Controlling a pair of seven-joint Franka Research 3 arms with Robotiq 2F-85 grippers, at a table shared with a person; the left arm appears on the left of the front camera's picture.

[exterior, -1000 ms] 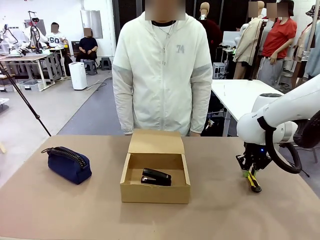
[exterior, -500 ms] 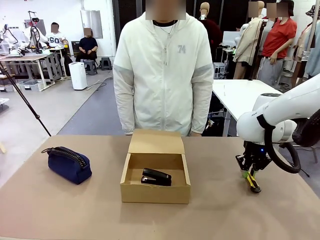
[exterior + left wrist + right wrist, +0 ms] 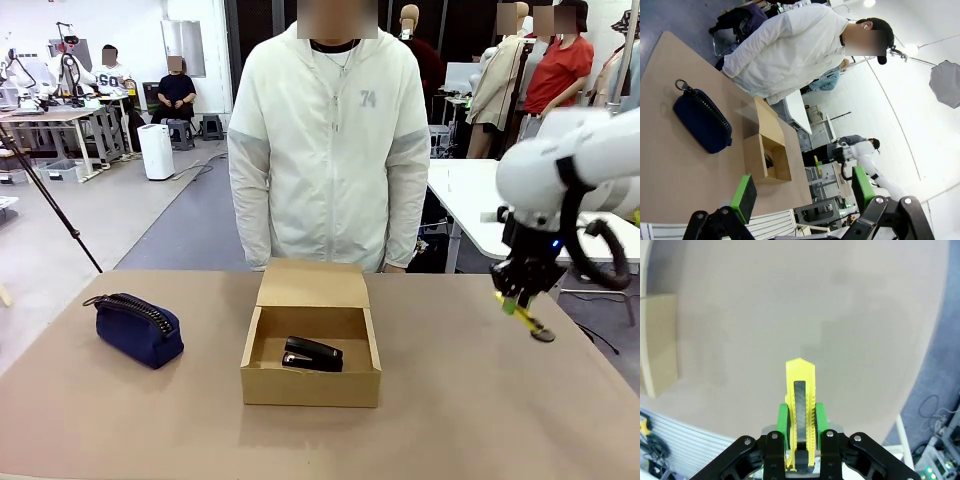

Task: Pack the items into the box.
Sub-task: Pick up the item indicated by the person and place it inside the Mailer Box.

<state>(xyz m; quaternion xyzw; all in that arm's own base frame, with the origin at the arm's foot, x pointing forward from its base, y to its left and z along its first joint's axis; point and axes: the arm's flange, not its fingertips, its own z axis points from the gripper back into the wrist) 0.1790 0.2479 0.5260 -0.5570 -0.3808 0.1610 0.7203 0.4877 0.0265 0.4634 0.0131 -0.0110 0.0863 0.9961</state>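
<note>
While the broad brown table [image 3: 450, 420] lies before me with a person in a white zip jacket [image 3: 325, 150] standing at its far edge, I see the small brown cardboard box [image 3: 310, 385] open at the middle, flap lid raised; the navy blue fabric pouch [image 3: 138, 330] lies well to its left, and the black stapler [image 3: 312, 353] lies inside the box. My right gripper [image 3: 522, 298] hangs above the table's right side, green pads pinching the slim yellow-and-black utility knife [image 3: 527, 320]; my left gripper [image 3: 803, 190] has its fingers spread wide.
</note>
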